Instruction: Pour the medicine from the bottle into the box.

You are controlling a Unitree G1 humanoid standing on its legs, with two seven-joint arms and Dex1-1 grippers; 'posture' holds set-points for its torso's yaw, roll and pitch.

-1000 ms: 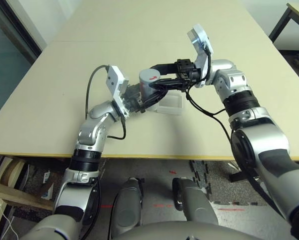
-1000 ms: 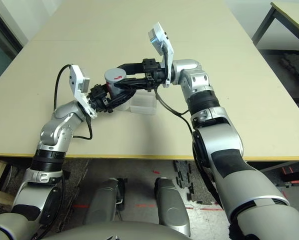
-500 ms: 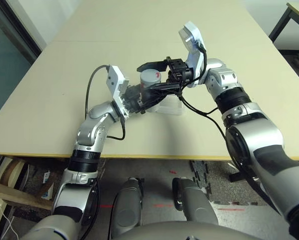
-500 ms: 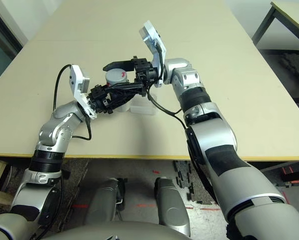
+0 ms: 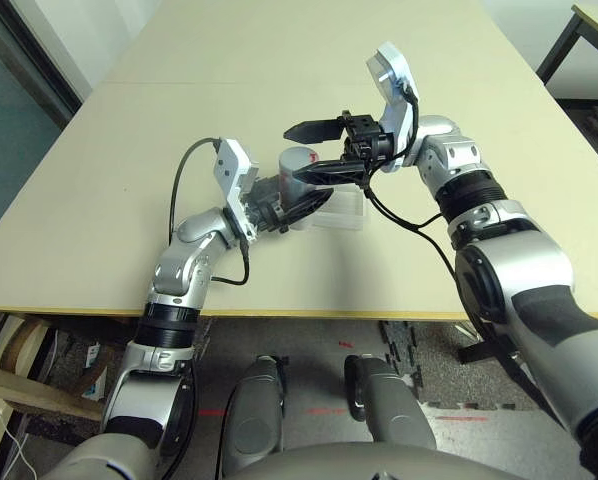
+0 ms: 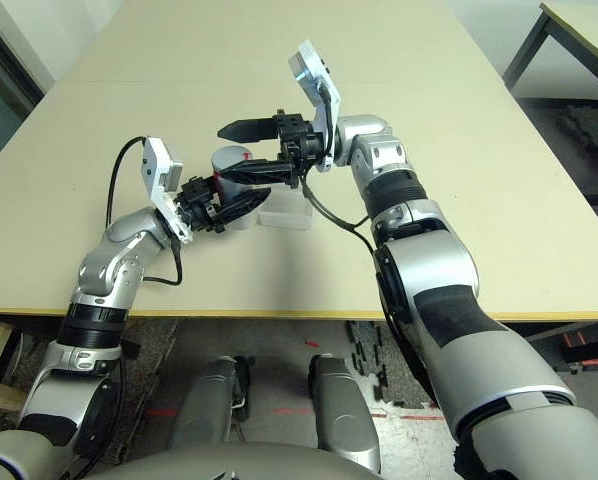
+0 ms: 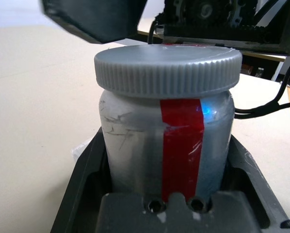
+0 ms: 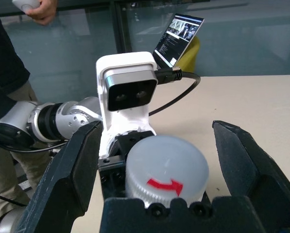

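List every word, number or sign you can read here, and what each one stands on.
Red arrow, no lettering: on top of the round grey cap of the bottle.
Plain red stripe, no text: on the side of the bottle.
Laptop screen: lines of text, too small to read.
No readable words or numbers.

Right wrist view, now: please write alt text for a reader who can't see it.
The right hand, its black fingers spread wide, sits around the round grey cap marked with a red arrow, without gripping it. Behind stand the left arm's white camera mount, a pale table, a tilted screen and a person.
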